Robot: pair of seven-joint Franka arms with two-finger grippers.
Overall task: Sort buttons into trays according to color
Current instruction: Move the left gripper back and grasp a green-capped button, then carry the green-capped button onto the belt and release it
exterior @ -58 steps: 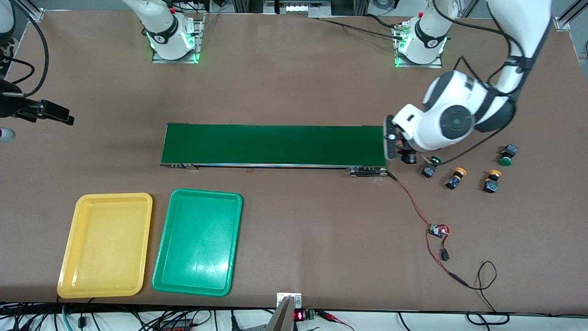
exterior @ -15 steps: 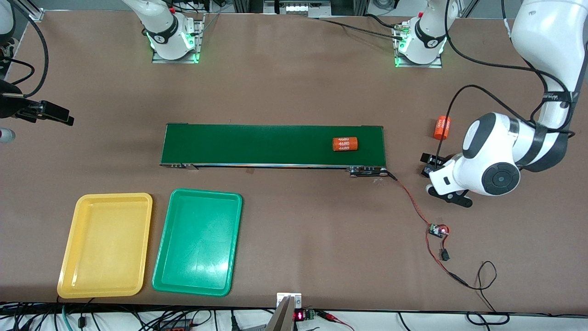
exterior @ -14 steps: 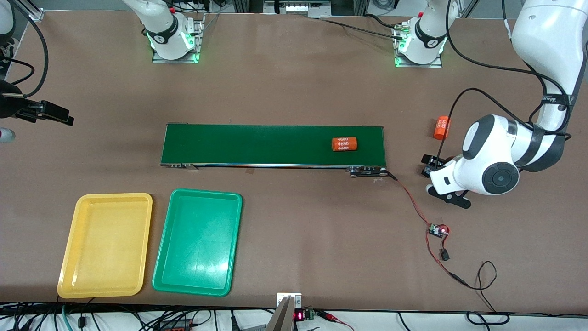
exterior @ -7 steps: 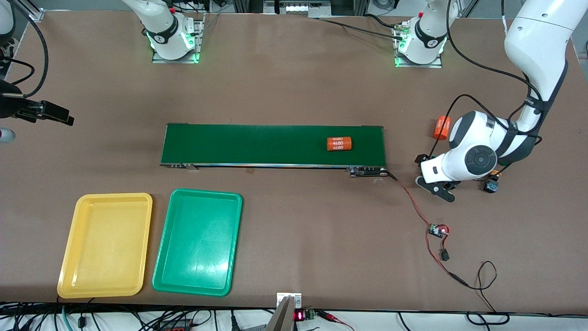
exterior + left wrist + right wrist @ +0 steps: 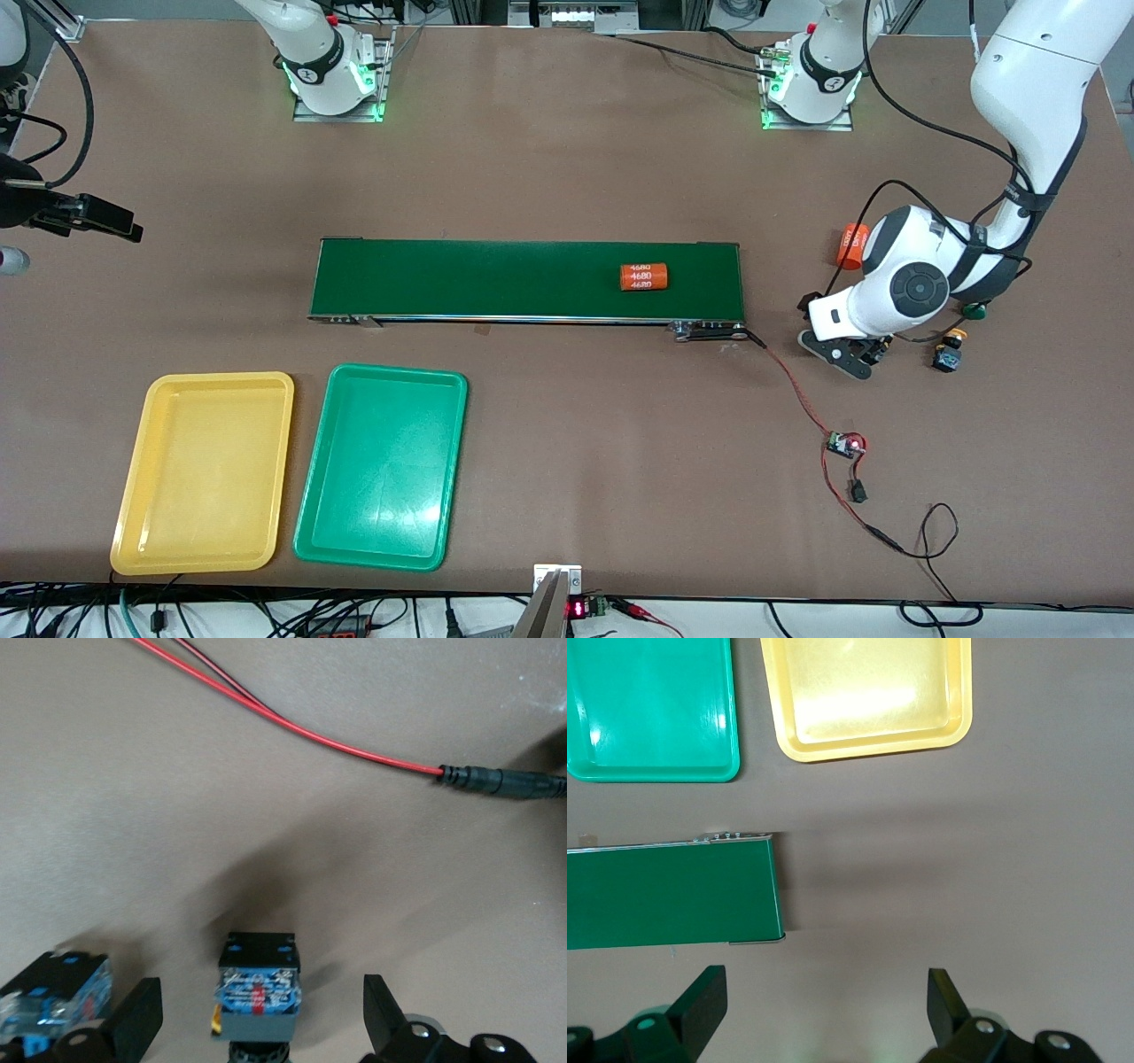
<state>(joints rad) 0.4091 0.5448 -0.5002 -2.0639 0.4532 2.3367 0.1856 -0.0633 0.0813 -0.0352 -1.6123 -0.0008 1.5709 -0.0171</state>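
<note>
Both grippers (image 5: 259, 1019) (image 5: 826, 1014) spread wide.

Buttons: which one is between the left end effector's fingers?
The button with the red mark on its body, centred in the left end effector; its neighbour lies outside one finger.

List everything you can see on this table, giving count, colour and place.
yellow tray: one, right arm's end, near the front camera
green tray: one, beside the yellow tray
belt: one, dark green, mid-table
belt cylinder: one, orange, on the belt
table cylinder: one, orange, by the left arm
buttons: four, black-and-blue, left arm's end
wire: one, red-and-black, from the belt
left gripper: jaws open around one button
right gripper: jaws open, over bare table
</note>
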